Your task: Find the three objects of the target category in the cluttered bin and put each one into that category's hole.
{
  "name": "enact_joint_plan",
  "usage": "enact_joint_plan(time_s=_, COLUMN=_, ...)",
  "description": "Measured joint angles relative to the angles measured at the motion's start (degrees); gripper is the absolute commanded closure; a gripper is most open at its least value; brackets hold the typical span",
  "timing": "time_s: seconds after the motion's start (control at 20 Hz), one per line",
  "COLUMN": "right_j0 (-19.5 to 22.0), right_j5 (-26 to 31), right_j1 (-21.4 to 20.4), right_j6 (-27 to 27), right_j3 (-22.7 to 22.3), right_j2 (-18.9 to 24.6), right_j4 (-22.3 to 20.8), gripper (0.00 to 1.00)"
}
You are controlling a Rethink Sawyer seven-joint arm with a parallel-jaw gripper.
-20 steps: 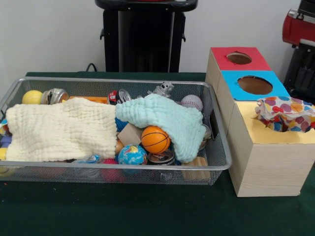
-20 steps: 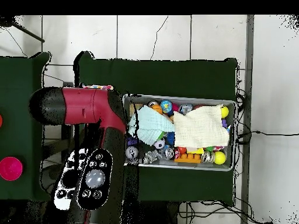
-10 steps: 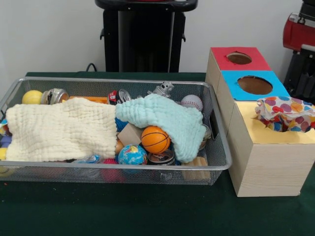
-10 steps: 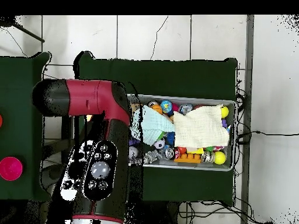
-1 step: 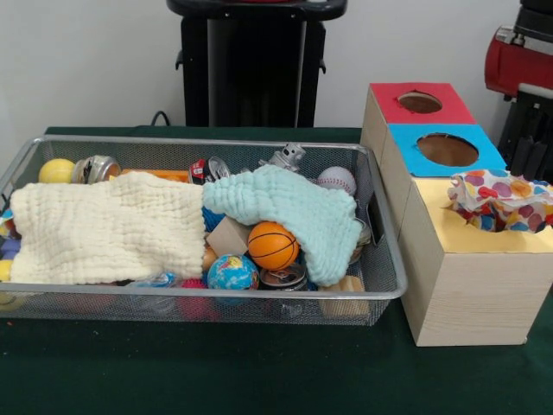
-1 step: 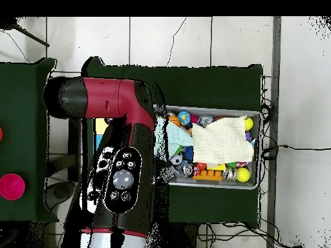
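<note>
Overhead view: the red and black arm [image 6: 119,168] has swung across over the wire mesh bin's [image 6: 253,183] near end, hiding the gripper, so its state cannot be told. Beyond the arm, the pale blue cloth [image 5: 285,207] and cream cloth [image 5: 108,229] lie unmoved over the clutter; the orange basketball [image 5: 273,245] shows, likely searching starts.

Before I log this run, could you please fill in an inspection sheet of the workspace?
Surface: dark green table cover.
Job's things: wire bin; wooden box with a red hole, a blue hole and a yellow top under patterned cloth.
Clutter: cream cloth and mint cloth over the toys; basketball, globe ball, baseball, yellow ball.
Gripper: not seen; arm covers the bin's box-side end in the overhead view.
Cables: black cable on the floor.
Surroundings: tiled floor.
</note>
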State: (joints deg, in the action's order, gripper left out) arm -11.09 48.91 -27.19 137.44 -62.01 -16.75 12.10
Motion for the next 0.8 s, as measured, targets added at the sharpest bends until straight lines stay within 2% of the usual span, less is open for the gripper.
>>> enact_joint_plan(time_s=0.35, right_j0=1.29, right_j5=3.17, right_j1=-0.07, right_j6=0.00, right_j3=1.65, right_j2=-0.01, right_j4=0.00, gripper=1.00)
enact_joint_plan(time_s=0.8, right_j0=1.68, right_j5=3.60, right_j1=0.02, right_j6=0.00, right_j3=1.90, right_j2=0.00, right_j4=-0.01, gripper=1.00)
